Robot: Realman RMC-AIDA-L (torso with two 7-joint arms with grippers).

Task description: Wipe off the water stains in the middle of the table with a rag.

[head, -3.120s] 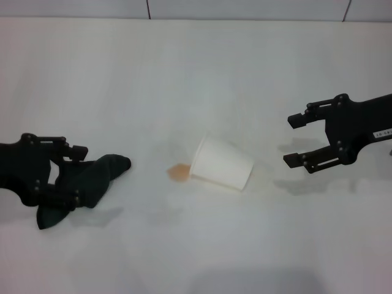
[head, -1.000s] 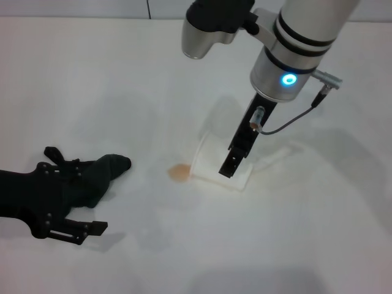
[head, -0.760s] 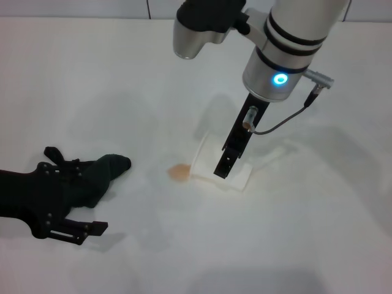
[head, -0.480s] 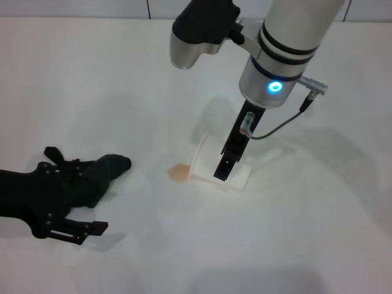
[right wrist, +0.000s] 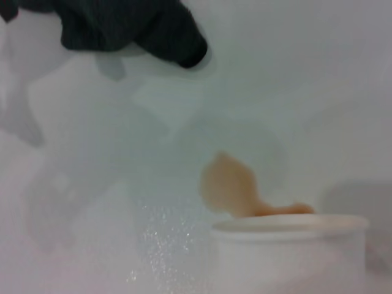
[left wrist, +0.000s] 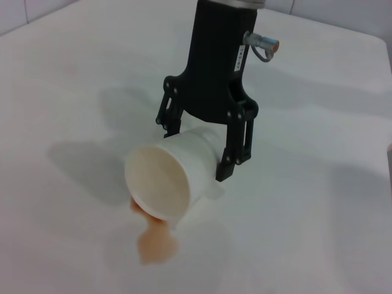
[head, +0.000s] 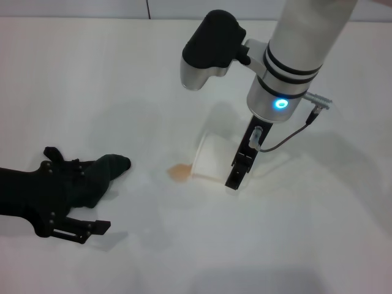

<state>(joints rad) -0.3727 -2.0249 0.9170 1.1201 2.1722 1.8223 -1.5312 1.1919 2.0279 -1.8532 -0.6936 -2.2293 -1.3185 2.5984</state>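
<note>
The water stains (head: 179, 173) are a small orange-tan blotch on the white table (head: 92, 79), just at the mouth of a white paper cup (head: 211, 160) lying on its side. My right gripper (head: 231, 166) reaches down over the cup. In the left wrist view it (left wrist: 195, 153) is open, with one finger on each side of the cup (left wrist: 160, 184), close against it, and the stain (left wrist: 156, 244) lies in front. The dark rag (head: 98, 177) lies at the left on the table below my open left gripper (head: 70, 191). The right wrist view shows the stain (right wrist: 229, 184), the cup rim (right wrist: 294, 223) and the rag (right wrist: 122, 27).
The right arm's large silver and black body (head: 288, 55) hangs over the table's middle and back. A grey cable (head: 288, 138) loops beside the wrist. A tiled wall edge (head: 147, 9) runs along the far side.
The right arm came in from the right and over the cup. In the last half second its gripper shifted a little right and nearer. The left gripper, rag, cup and stain stayed put.
</note>
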